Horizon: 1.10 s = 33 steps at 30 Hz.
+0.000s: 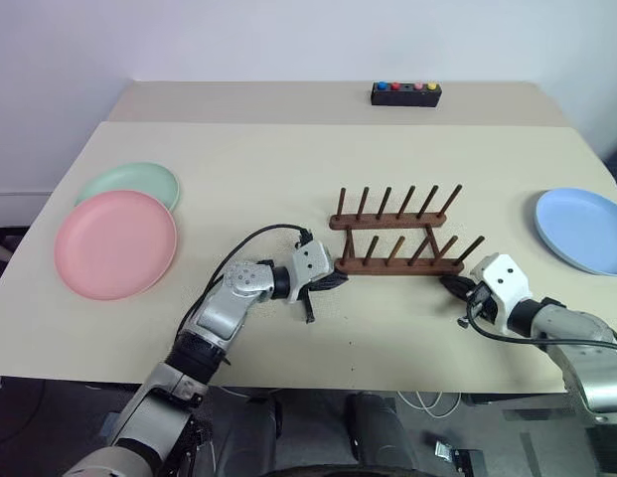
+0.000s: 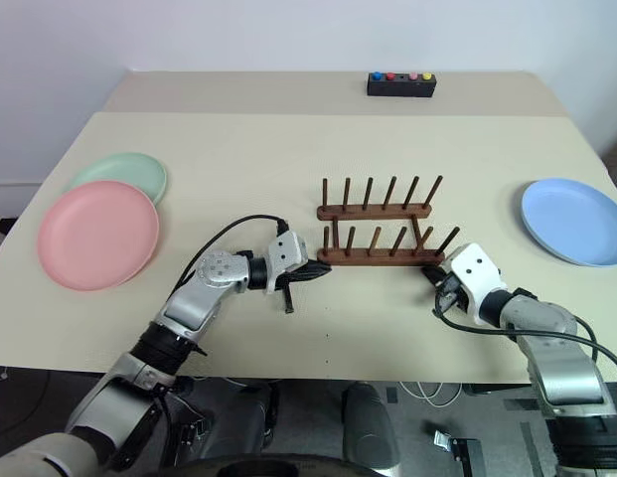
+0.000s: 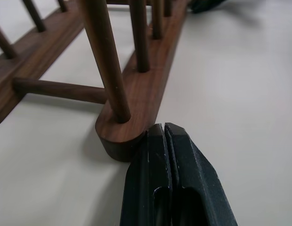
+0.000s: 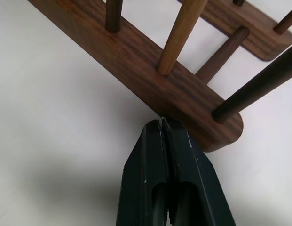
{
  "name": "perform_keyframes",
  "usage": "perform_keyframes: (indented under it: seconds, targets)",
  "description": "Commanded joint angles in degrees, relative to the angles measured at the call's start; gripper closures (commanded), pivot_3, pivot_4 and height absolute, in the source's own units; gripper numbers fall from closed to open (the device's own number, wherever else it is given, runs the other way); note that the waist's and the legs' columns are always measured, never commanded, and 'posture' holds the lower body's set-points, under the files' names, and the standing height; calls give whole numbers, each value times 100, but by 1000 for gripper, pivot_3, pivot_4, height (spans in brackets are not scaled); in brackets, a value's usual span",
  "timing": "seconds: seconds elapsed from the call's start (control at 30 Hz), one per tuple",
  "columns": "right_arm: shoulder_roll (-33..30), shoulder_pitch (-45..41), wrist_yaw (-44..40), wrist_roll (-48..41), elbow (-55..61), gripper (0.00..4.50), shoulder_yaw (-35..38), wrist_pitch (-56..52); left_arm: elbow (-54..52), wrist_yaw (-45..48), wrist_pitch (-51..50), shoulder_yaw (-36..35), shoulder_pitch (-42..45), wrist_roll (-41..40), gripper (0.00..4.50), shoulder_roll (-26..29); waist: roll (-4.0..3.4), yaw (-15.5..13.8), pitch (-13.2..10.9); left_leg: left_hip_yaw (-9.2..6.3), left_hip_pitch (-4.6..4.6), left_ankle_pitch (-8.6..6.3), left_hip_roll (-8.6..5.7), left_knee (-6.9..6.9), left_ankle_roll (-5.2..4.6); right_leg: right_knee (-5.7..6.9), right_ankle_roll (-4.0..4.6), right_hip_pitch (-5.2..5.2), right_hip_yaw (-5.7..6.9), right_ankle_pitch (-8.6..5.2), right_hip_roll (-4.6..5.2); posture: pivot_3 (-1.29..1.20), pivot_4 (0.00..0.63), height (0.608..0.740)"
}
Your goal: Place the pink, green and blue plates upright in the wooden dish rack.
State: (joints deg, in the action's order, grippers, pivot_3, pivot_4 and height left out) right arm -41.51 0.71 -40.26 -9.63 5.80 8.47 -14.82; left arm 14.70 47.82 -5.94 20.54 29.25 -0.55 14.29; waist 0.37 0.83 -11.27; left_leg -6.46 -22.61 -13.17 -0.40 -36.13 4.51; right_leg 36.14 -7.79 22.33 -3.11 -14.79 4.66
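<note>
Left gripper (image 3: 163,134) and right gripper (image 4: 161,126) are both closed on nothing, tips touching opposite ends of the rack's (image 1: 397,237) near rail; rack is empty at table (image 1: 288,149) centre; no plate placed; pink plate (image 1: 115,243) overlaps green plate (image 1: 139,181) far left; blue plate (image 1: 583,230) far right; button box (image 1: 406,93) at far edge; nothing obstructs.

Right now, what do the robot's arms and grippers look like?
Both arms are silver-grey metal with black joints. The left gripper and right gripper each have a white housing and two black, wedge-shaped fingers. A black cable loops from each wrist.
</note>
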Motion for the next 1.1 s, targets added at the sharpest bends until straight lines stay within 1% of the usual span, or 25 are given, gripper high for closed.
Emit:
perform_keyframes:
  seconds: [0.03, 0.23, 0.43, 0.83, 1.0, 1.1]
  targets:
    - [44, -129, 120, 155, -236, 4477, -18, 151, 205, -305, 149, -218, 82, 76, 4490, -20, 0, -1, 0, 0, 0, 0, 0, 0, 0, 0, 0, -1, 0, 0, 0, 0, 150, 734]
    - [117, -583, 257, 356, -786, 4477, -134, 491, 451, -535, 281, -327, 122, 67, 4490, -80, -1, 0, 0, 1, 6, 0, 0, 1, 0, 0, -1, -5, 0, 1, 0, 0, 150, 734]
    - [210, -811, 323, 435, -1038, 4477, -180, 643, 546, -654, 345, -335, 142, 76, 4490, -133, -3, 1, 2, 1, 9, 0, 0, 1, 0, 1, -1, -7, 0, 1, 0, 0, 150, 734]
    - [173, -615, 195, 383, -922, 4477, -120, 690, 589, -824, 333, -478, 84, 56, 4490, -70, -3, 2, 2, 0, 10, 0, 0, 4, 0, 1, -3, -8, 0, 1, 0, 0, 150, 734]
    - [189, -551, 156, 363, -847, 4477, -152, 671, 380, -664, 214, -474, -42, -43, 4490, 11, -3, 21, 2, 0, 13, 0, 0, 9, 0, 1, -3, -8, 0, 1, -1, 0, 150, 734]
    - [192, -507, 93, 328, -781, 4477, -176, 650, -50, -109, -23, -464, -234, -340, 4490, 214, -3, 33, 2, 1, 13, 0, 0, 12, 0, 1, -3, -7, 0, 1, -1, 0, 150, 734]
